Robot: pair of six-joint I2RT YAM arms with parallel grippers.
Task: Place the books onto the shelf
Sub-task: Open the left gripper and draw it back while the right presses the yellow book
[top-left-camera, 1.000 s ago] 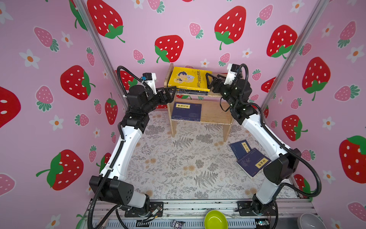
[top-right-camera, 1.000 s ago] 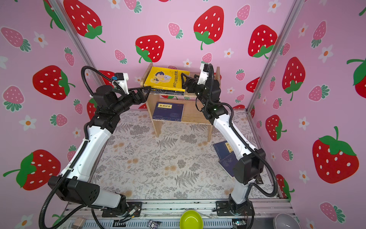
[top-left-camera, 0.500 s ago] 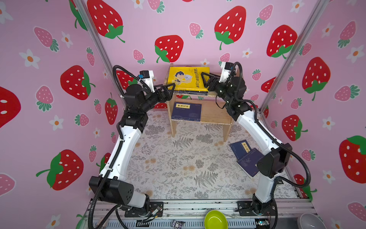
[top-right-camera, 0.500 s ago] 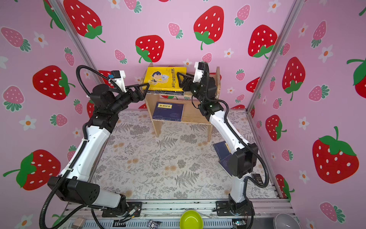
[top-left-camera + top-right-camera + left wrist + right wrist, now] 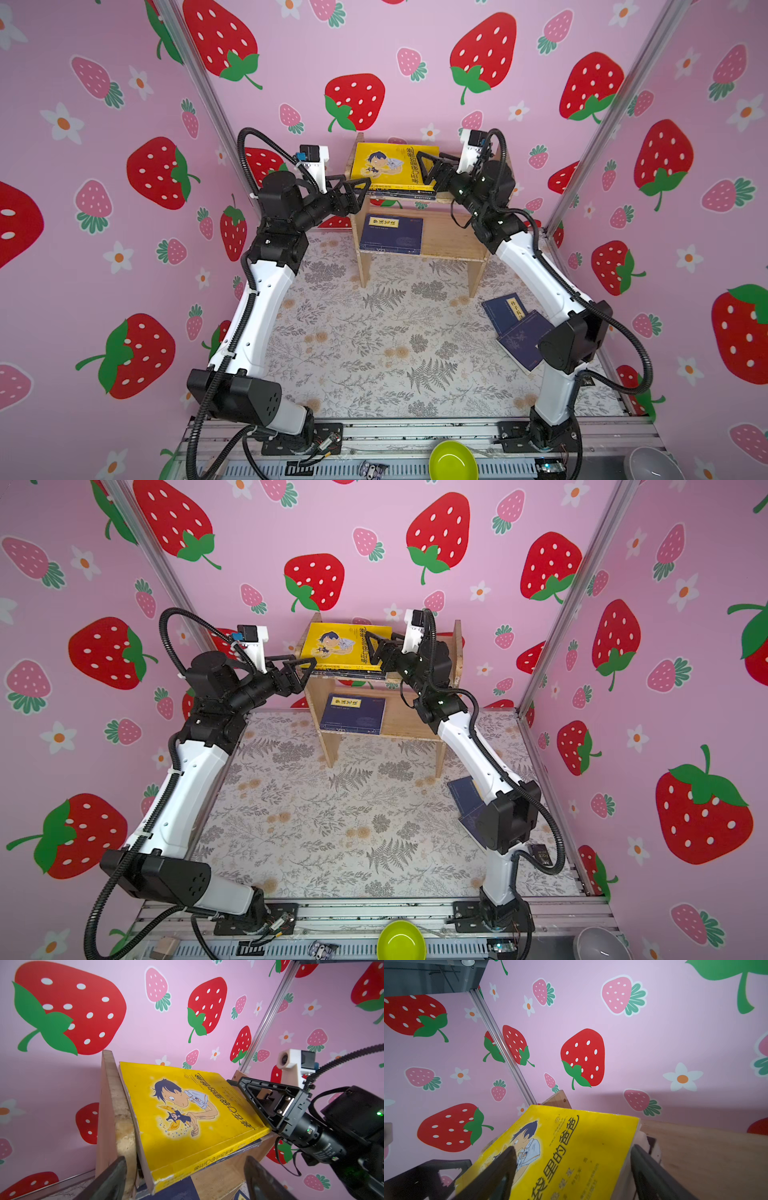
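Books are lying in three places. On the shelf [image 5: 451,239] [image 5: 409,719], which is standing at the back of the bench [image 5: 374,345], a yellow book [image 5: 392,166] [image 5: 345,644] with a cartoon boy is resting flat at the left end of the top tier, against the side panel. It is sitting on a thin stack of dark books [image 5: 405,194]; how many, I cannot tell. A navy book [image 5: 392,235] [image 5: 353,715] with a yellow label is lying flat on the left half of the lower tier. A navy pair [image 5: 505,309] is lying overlapped on the bench beside my right arm, well apart from the shelf.

My left jaws are hovering wide open at the shelf's front left corner, level with the top tier. In the left wrist view my fingers [image 5: 112,1180] are framing the side panel and the yellow book's near corner, gripping nothing.

My right jaws are standing wide open at the yellow book's right edge, one finger [image 5: 496,1172] over the cover, the other beside the edge. Whether either is touching the book, I cannot tell.

A green bowl [image 5: 453,461] is sitting on the front rail.
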